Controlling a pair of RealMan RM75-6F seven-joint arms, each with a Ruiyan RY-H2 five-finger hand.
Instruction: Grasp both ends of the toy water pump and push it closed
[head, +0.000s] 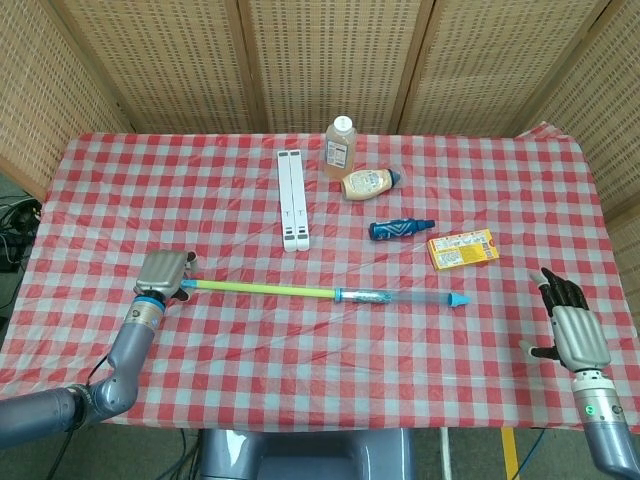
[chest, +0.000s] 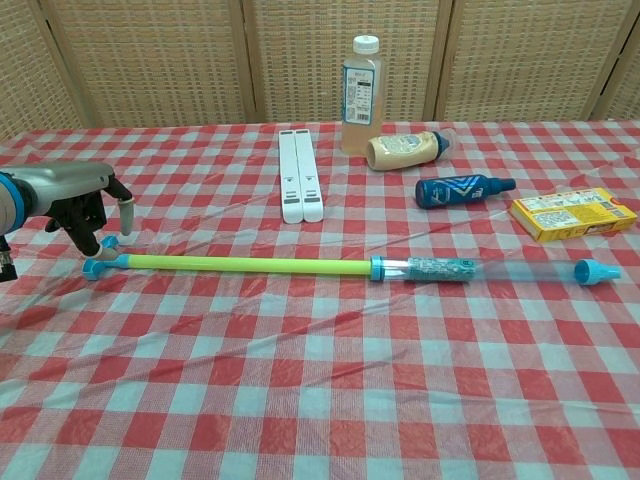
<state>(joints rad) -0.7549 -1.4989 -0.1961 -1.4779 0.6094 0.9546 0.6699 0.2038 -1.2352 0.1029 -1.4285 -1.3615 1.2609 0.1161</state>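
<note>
Hovering over the toy water pump (chest: 300, 265) handle, left robot hand (chest: 85, 205) grasps nothing.

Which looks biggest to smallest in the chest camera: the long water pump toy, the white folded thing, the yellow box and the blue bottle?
1. toy water pump, by far the longest.
2. white folded stand.
3. yellow box.
4. blue bottle.

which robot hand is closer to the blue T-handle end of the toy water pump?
Left. The left robot hand is right over the blue T-handle of the toy water pump, fingers not yet closed around it. The right robot hand sits near the table's right edge, beyond the pump's opposite end.
</note>
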